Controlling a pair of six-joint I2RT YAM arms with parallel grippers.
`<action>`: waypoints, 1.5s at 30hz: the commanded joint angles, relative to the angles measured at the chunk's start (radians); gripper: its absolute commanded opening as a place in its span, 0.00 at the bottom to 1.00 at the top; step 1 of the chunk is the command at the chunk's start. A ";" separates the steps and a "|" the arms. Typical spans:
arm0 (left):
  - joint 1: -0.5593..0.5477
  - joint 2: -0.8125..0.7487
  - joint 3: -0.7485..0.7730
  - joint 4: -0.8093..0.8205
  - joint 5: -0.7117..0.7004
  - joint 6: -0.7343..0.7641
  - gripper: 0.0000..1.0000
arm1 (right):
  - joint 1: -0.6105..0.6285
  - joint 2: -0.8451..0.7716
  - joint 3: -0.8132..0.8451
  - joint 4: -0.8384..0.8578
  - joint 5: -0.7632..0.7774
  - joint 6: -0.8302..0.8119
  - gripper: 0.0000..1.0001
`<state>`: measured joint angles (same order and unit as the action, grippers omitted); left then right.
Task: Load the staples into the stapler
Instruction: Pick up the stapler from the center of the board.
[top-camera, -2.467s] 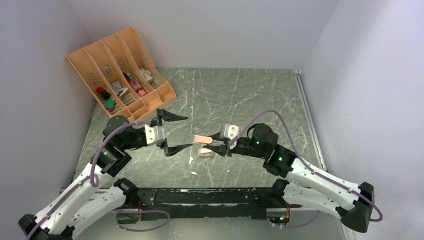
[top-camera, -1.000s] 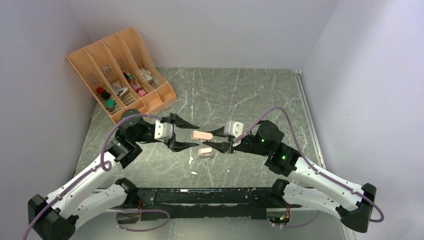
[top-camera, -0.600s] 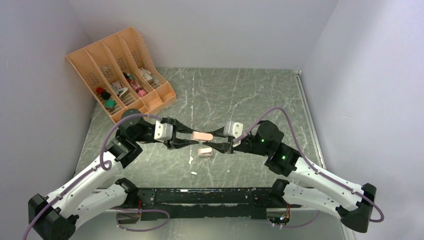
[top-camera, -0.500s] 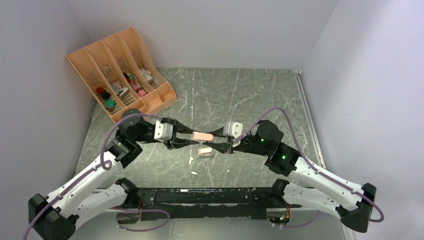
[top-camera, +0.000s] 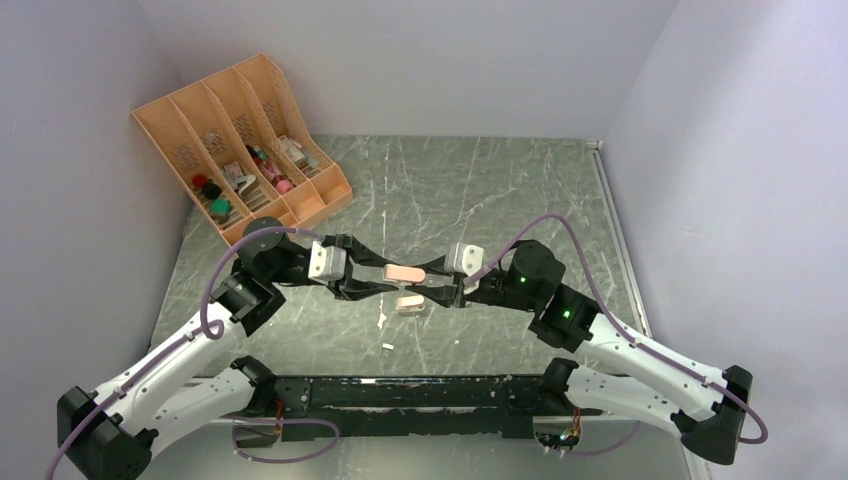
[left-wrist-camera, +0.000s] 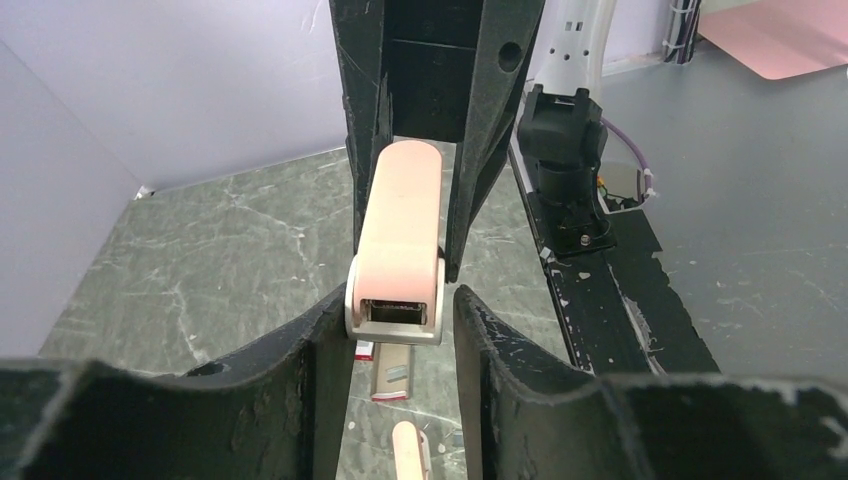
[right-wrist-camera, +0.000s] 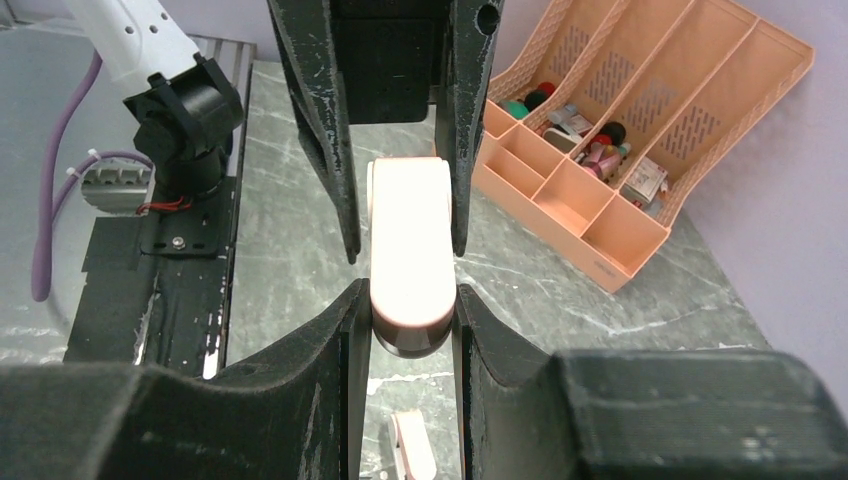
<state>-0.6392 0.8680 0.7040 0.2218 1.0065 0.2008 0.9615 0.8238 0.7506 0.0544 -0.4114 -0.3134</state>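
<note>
Right gripper (right-wrist-camera: 407, 295) clamps stapler (top-camera: 404, 271) mid-air. Left gripper (left-wrist-camera: 398, 300) narrow, flanking other end; I cannot tell if gripping. Staples (left-wrist-camera: 393, 372) on table (top-camera: 480, 190) below. Risk: opposed pull twists stapler loose, drops onto staples.

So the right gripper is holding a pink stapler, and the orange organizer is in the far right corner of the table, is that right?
Not quite. The right gripper does hold the pink stapler, but the orange organizer stands in the far left corner of the table, not the right. The top external view shows it.
</note>
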 joint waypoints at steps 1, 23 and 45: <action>-0.007 0.002 0.024 0.025 0.034 0.008 0.43 | 0.000 0.002 0.032 0.011 -0.005 -0.010 0.23; -0.008 -0.105 -0.109 0.238 -0.059 0.045 0.07 | -0.001 -0.075 -0.052 0.364 0.192 0.531 0.93; -0.008 -0.061 -0.177 0.579 -0.182 0.038 0.07 | 0.000 0.034 -0.097 0.481 0.360 1.182 0.90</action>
<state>-0.6395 0.7910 0.5327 0.6956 0.8505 0.2214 0.9615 0.8501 0.6662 0.4816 -0.0448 0.8089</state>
